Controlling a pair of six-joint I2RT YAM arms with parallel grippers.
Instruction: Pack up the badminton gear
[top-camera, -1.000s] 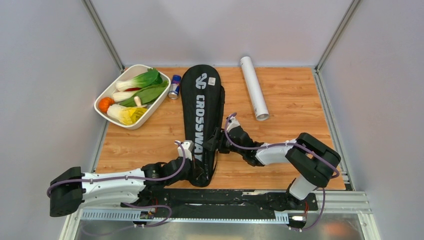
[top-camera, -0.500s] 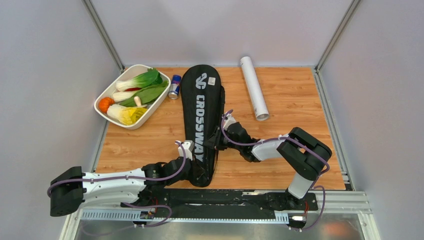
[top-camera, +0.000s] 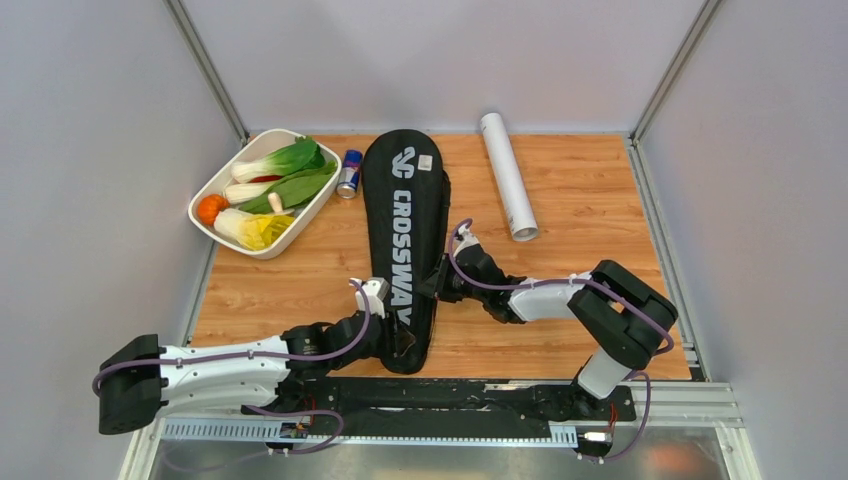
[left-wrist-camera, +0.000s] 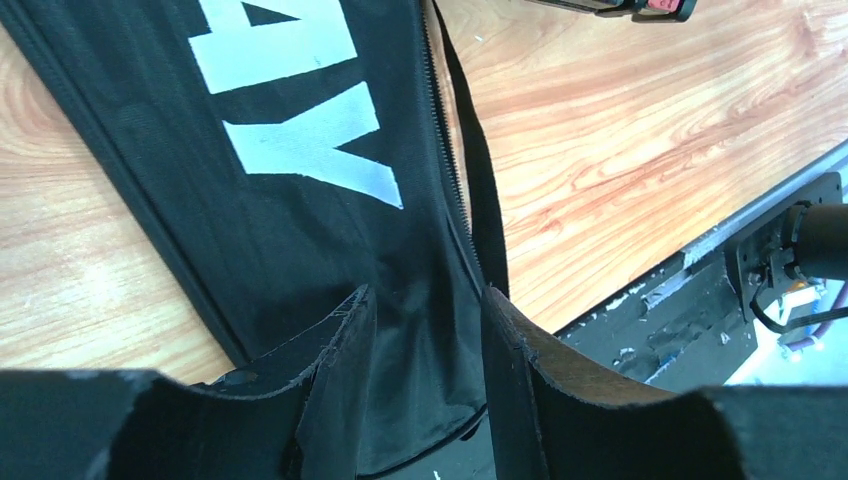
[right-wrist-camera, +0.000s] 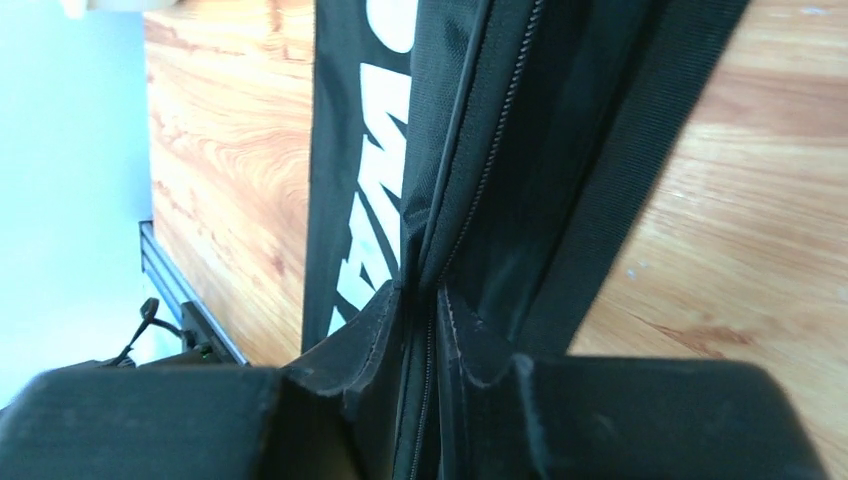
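The black "CROSSWAY" racket bag (top-camera: 405, 230) lies lengthwise on the wooden table. My left gripper (top-camera: 400, 340) is at the bag's narrow near end. In the left wrist view this gripper (left-wrist-camera: 427, 292) is open, and loose bag fabric (left-wrist-camera: 250, 200) lies between the spread fingers. My right gripper (top-camera: 437, 285) is at the bag's right edge. Its wrist view shows this gripper (right-wrist-camera: 420, 292) shut on the zipper seam (right-wrist-camera: 490, 170) of the bag (right-wrist-camera: 540, 150). The white tube (top-camera: 508, 175) lies at the back right. Rackets and shuttlecocks are out of view.
A white tray (top-camera: 283, 246) of vegetables sits at the back left, with a blue-silver can (top-camera: 349, 173) between it and the bag. Grey walls enclose the table on three sides. The arms' base rail (top-camera: 450, 395) runs along the near edge.
My left gripper has opened and released the bag's near end. My right gripper has closed onto the bag's zipper edge, its arm shifting slightly.
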